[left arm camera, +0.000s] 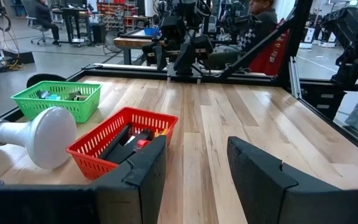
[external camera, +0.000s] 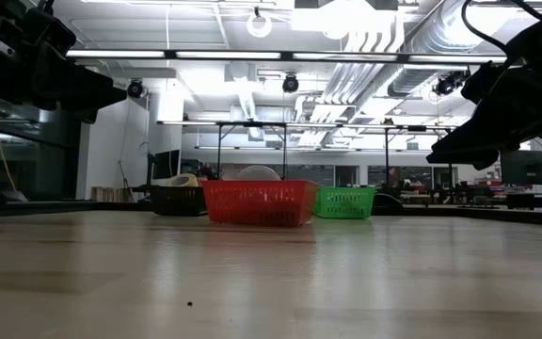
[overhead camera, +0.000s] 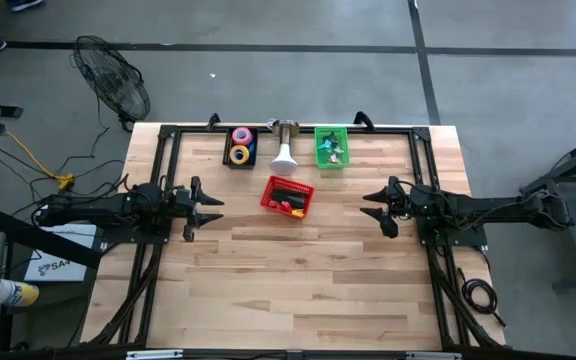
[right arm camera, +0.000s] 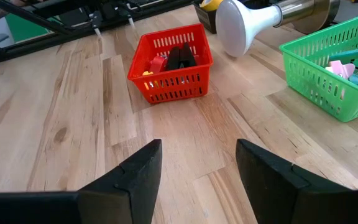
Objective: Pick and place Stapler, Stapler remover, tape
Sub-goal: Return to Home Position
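Observation:
A red basket [overhead camera: 287, 196] stands on the table a little beyond its middle, holding black and red staplers [right arm camera: 180, 58]. A black basket [overhead camera: 240, 147] at the far edge holds ring-shaped tape rolls in pink, yellow and blue. A green basket [overhead camera: 331, 146] at the far edge holds small claw-like coloured pieces [right arm camera: 351, 68]. My left gripper [overhead camera: 206, 208] hovers open, left of the red basket. My right gripper [overhead camera: 376, 207] hovers open, right of it. Both hold nothing.
A white lamp head on a metal stem [overhead camera: 284, 150] lies between the black and green baskets. A black frame [overhead camera: 298, 127] runs along the table's far and side edges. Bare wood [overhead camera: 298, 290] spreads over the near half. A fan [overhead camera: 114, 75] stands on the floor beyond the table.

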{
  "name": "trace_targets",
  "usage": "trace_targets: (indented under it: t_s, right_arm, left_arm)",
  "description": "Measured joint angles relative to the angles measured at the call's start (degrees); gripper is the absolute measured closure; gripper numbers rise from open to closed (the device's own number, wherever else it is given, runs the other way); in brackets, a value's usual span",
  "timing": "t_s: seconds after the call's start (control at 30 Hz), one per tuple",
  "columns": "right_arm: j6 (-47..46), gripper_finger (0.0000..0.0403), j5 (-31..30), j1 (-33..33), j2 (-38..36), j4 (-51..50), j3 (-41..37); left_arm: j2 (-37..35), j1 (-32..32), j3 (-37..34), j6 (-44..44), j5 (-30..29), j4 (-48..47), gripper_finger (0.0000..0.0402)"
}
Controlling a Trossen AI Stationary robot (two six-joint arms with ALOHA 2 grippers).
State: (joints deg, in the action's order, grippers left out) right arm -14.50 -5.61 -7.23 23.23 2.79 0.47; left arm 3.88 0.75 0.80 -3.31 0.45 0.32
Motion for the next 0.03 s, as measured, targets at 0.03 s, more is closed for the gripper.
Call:
trace_targets:
  t_s: [0.03]
  right_arm:
    - [0.0,0.0205,0.0,0.0,0.01,0.01,-0.01]
  left_arm:
    - [0.0,0.0,0.0,0.02,0.01,-0.01,0.0237]
